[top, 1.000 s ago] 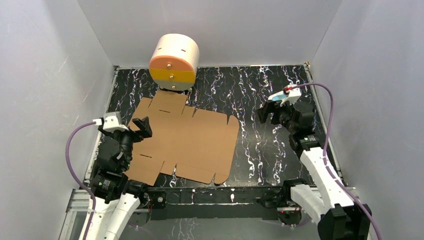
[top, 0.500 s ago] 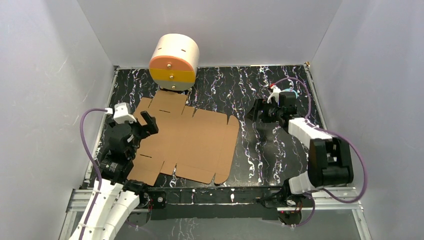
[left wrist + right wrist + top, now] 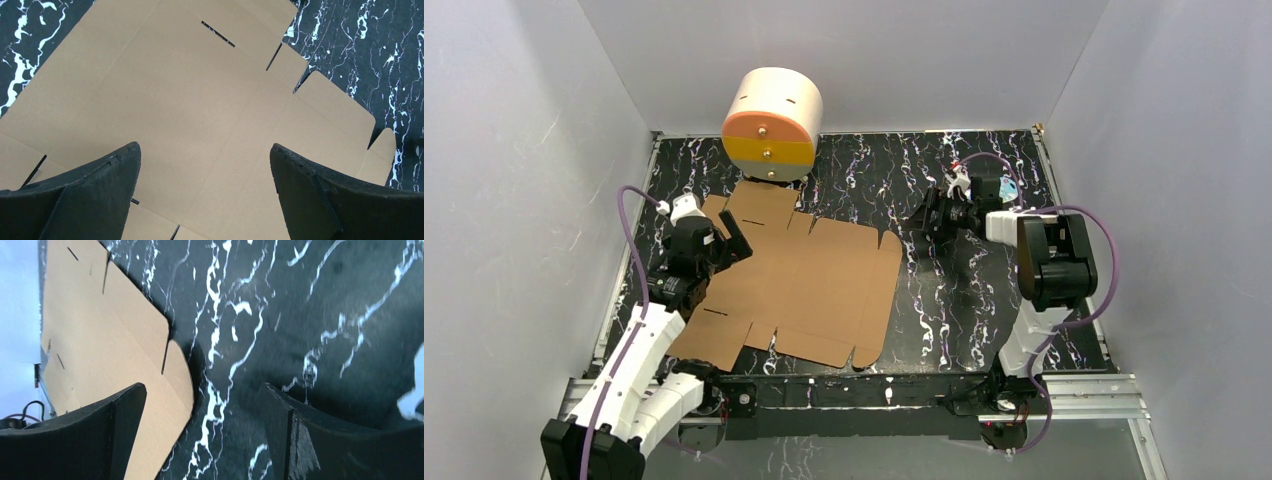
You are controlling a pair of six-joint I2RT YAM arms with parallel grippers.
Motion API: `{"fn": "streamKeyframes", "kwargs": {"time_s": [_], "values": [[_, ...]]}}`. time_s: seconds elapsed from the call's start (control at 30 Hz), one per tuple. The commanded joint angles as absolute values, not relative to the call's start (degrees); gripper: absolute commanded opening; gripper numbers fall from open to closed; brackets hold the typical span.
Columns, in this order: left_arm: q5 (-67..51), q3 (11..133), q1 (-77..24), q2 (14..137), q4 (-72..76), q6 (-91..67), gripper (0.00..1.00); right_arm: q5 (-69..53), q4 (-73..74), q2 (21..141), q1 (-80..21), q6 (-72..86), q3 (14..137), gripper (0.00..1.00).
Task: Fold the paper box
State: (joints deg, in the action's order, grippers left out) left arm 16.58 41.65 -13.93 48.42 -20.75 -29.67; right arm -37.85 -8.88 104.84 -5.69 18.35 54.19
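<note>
**Both arms close in on the flat box**

Since a second ago, left fingers (image 3: 735,238) have moved out over the box (image 3: 814,285) and right fingers (image 3: 927,222) have swung toward its right edge.

The box is brown, die-cut and unfolded, lying flat on the surface (image 3: 954,310) before the drum (image 3: 771,125).

Left wrist: fingers wide above slots and notched flaps.

Right wrist: fingers wide, beside a rounded tab.

paper box (image 3: 814,280) on table (image 3: 964,310) — centre-left, drum (image 3: 772,125) behind
</note>
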Motion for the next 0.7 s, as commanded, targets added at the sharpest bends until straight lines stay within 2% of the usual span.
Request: {"fn": "streamKeyframes", "kwargs": {"time_s": [0.0, 0.23, 0.67], "values": [[14.0, 42.5, -12.6, 48.9, -21.5, -31.7, 0.98, -41.9, -12.0, 109.1, -6.1, 19.9, 57.4, 0.93], [12.8, 41.4, -10.3, 52.7, -21.7, -36.4, 0.98, -43.9, -10.0, 111.5, -6.7, 19.1, 57.7, 0.9], [13.8, 35.7, -8.4, 63.6, -13.8, -48.8, 0.98, -43.7, -9.0, 106.2, -10.9, 19.4, 53.2, 0.89]]}}
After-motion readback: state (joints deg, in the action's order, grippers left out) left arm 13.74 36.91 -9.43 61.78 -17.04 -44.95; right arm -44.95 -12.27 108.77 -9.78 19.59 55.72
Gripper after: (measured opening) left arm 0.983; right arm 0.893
